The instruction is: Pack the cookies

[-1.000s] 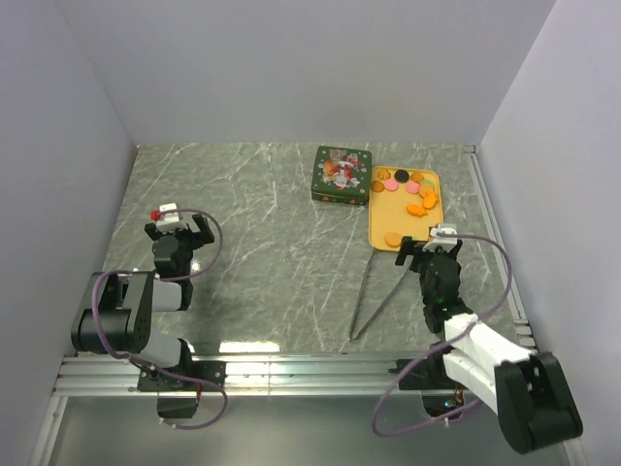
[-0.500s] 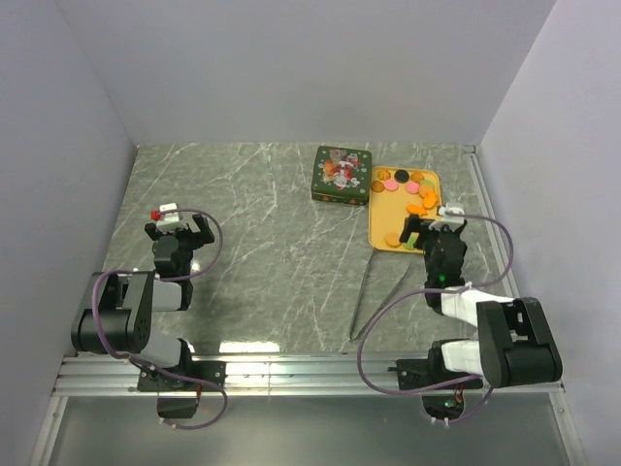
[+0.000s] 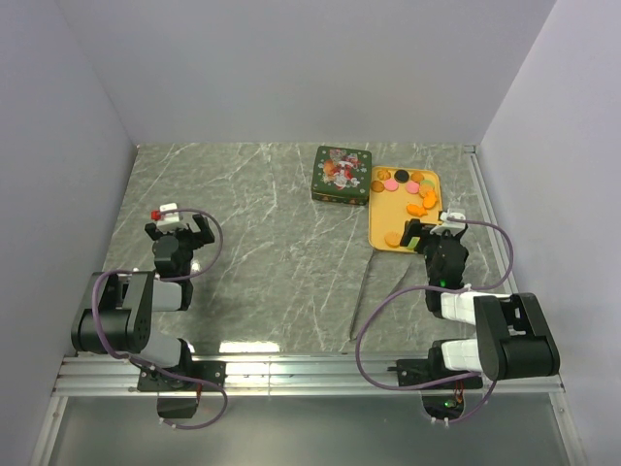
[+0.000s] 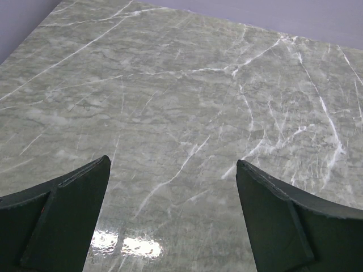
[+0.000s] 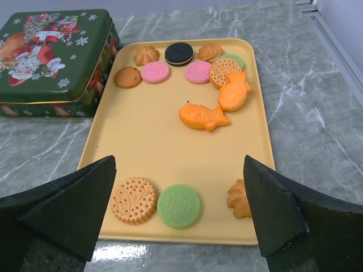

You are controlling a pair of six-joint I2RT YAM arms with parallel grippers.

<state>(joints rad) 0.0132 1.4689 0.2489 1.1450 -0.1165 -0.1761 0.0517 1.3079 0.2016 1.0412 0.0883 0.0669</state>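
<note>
Left gripper (image 4: 173, 170): fingers spread apart, nothing between them, above the marble table (image 4: 187, 90). Green Christmas tin (image 5: 54, 54): lid on, just beside the far left corner of the yellow tray (image 5: 147, 141). Cookies (image 5: 203, 116): on the tray, most toward its far edge, three at its near edge. Right gripper (image 5: 178, 164): fingers spread wide, empty, at the tray's near edge.

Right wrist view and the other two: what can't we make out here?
- Right wrist: the tin is cut off by the left edge, and its closed lid hides the inside.
- Right wrist: the tray's near corners and part of the orange swirl cookie are behind the fingers of the right gripper.
- Top external: the cookies are too small to tell their types.
- Left wrist: only the table shows; tray and tin are out of frame.
</note>
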